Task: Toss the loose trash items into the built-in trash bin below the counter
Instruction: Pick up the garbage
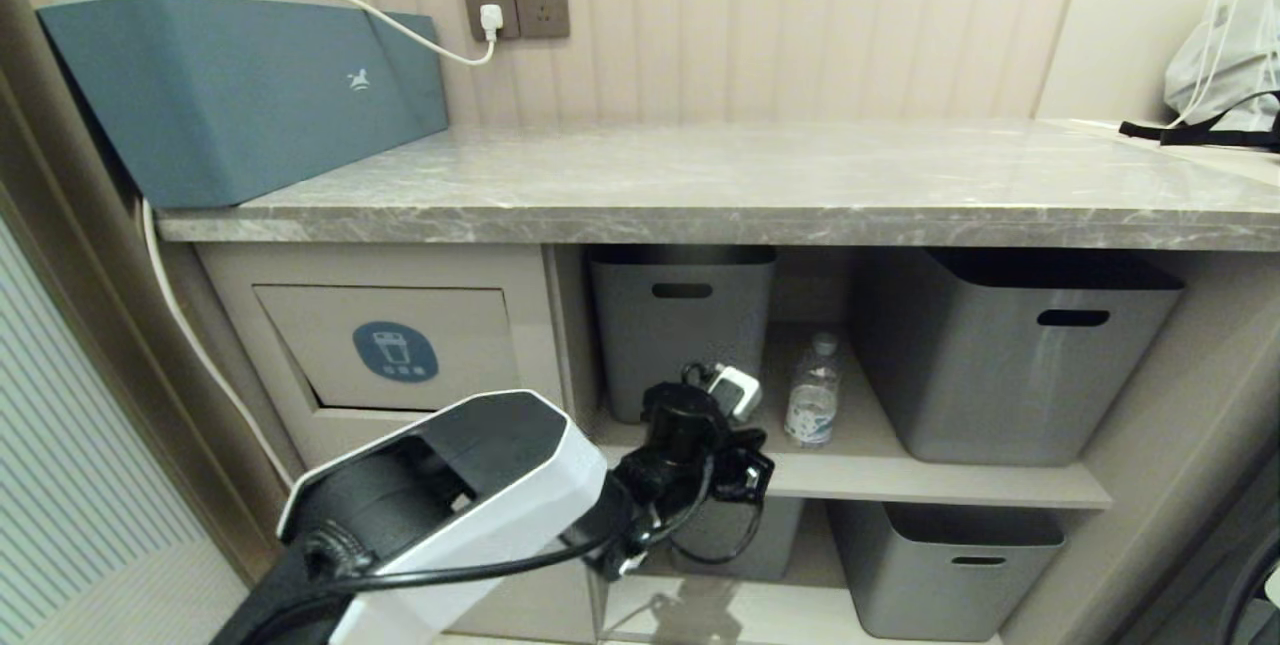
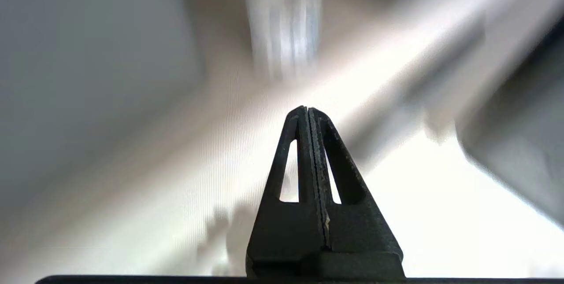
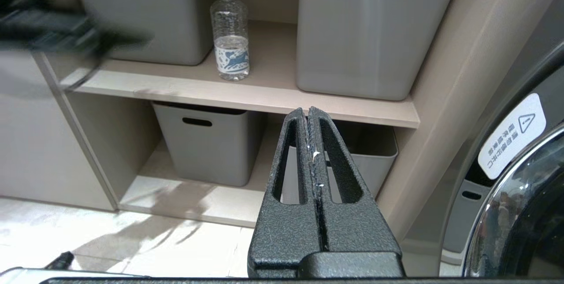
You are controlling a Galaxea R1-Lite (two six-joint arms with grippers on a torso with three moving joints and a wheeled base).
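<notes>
A small clear water bottle (image 1: 812, 405) with a white cap stands upright on the upper shelf between two grey tubs; it also shows as the bottle (image 3: 230, 33) in the right wrist view. My left arm (image 1: 690, 450) reaches toward that shelf, just left of the bottle. Its gripper (image 2: 307, 108) is shut and empty, with the bottle (image 2: 284, 20) a blur ahead of it. The bin flap (image 1: 395, 350), with its round blue sticker, sits closed in the beige cabinet under the grey marble counter (image 1: 750, 185). My right gripper (image 3: 307, 108) hangs shut and empty, low in front of the shelves.
Grey tubs (image 1: 680, 325) (image 1: 1010, 355) flank the bottle, and more tubs (image 1: 945, 565) stand on the lower shelf. A teal box (image 1: 240, 95) and a plugged-in white cable (image 1: 440, 45) occupy the counter's left end. A white bag (image 1: 1230, 55) lies far right. A washer door (image 3: 520, 213) is on the right.
</notes>
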